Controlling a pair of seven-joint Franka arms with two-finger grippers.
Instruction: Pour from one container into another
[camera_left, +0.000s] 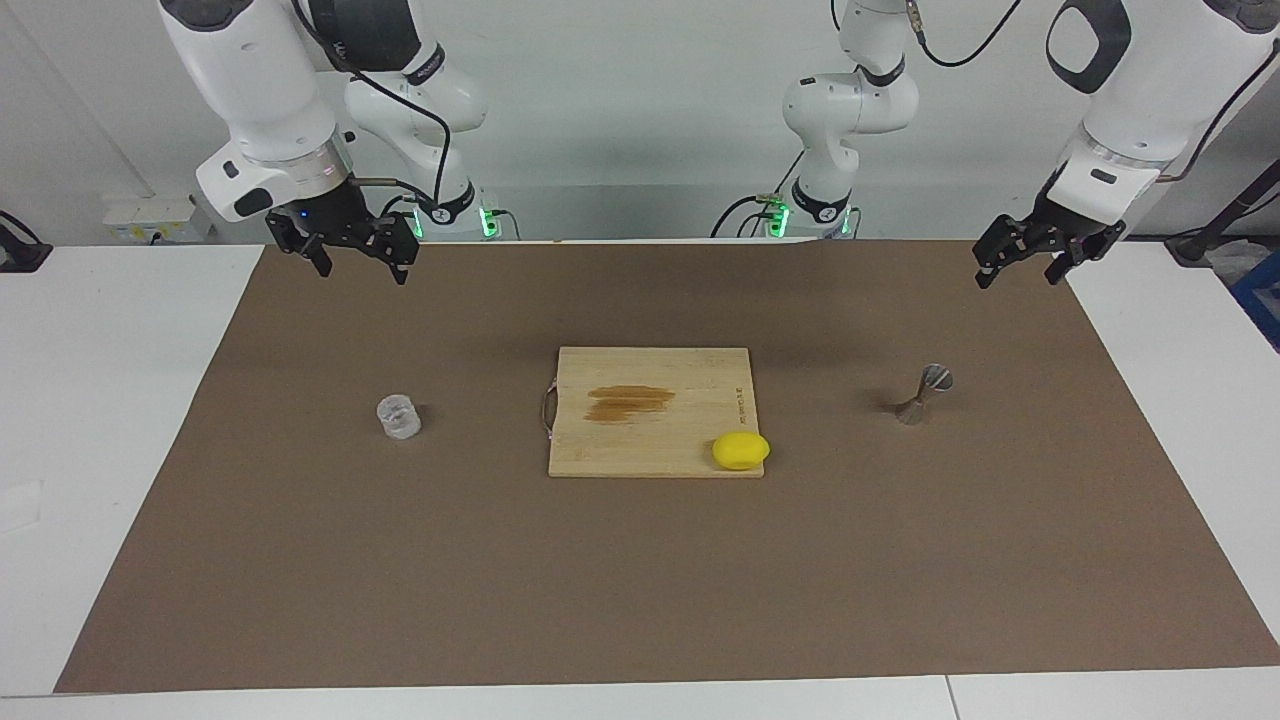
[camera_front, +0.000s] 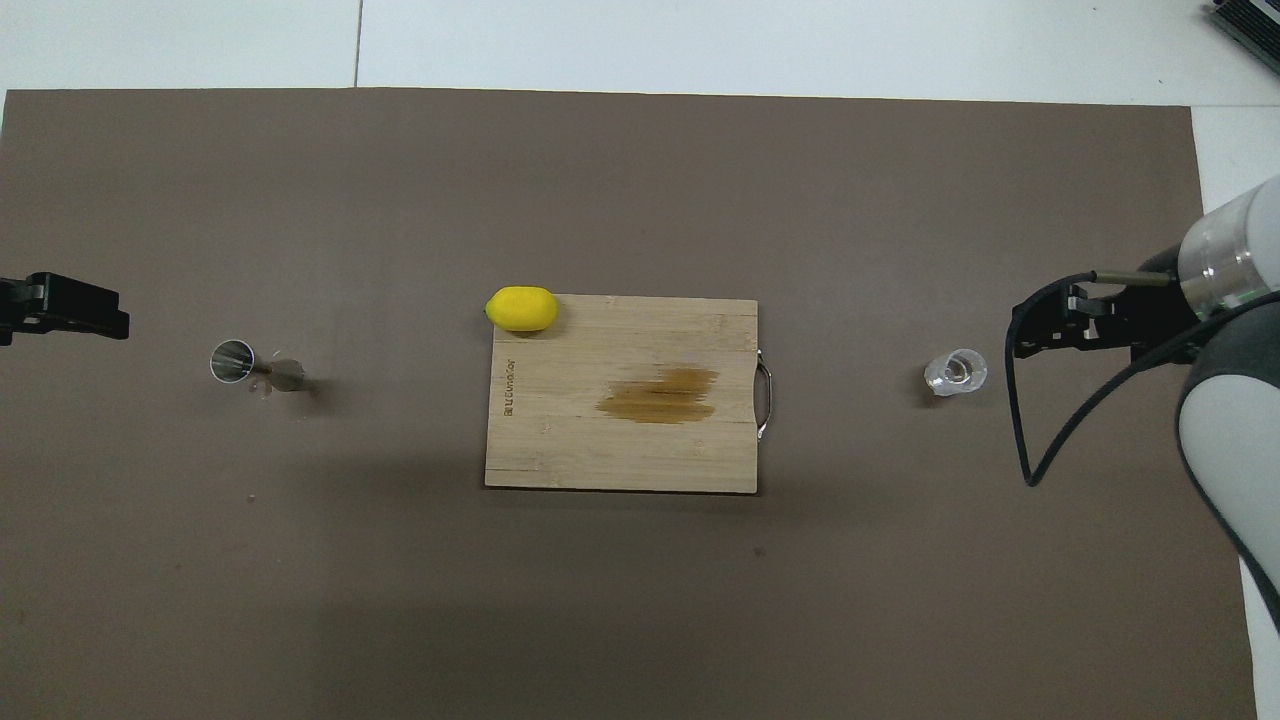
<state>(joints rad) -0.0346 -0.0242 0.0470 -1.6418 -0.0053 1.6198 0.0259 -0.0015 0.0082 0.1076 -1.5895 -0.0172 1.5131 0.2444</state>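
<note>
Facing view: right gripper (camera_left: 358, 262) hangs wide at upper left, left gripper (camera_left: 1018, 265) wide at upper right, both empty. Glass cup (camera_left: 398, 417) stands left of centre, jigger (camera_left: 922, 395) right, untouched. Next likely needs grasping the cup.

Left gripper (camera_front: 60, 305) was cut by the overhead view's edge; only its dark tip showed, and its arm not at all. Right arm (camera_front: 1235, 400) ran off the same view's edge, its upper links lost. In the facing view both arms were cropped at the top of the picture. Printed lettering on the cutting board (camera_front: 620, 395) was too small to read. Contents of the glass cup (camera_left: 399, 417) could not be judged. Jigger (camera_left: 922, 394) interior was too small to tell whether it held anything.
</note>
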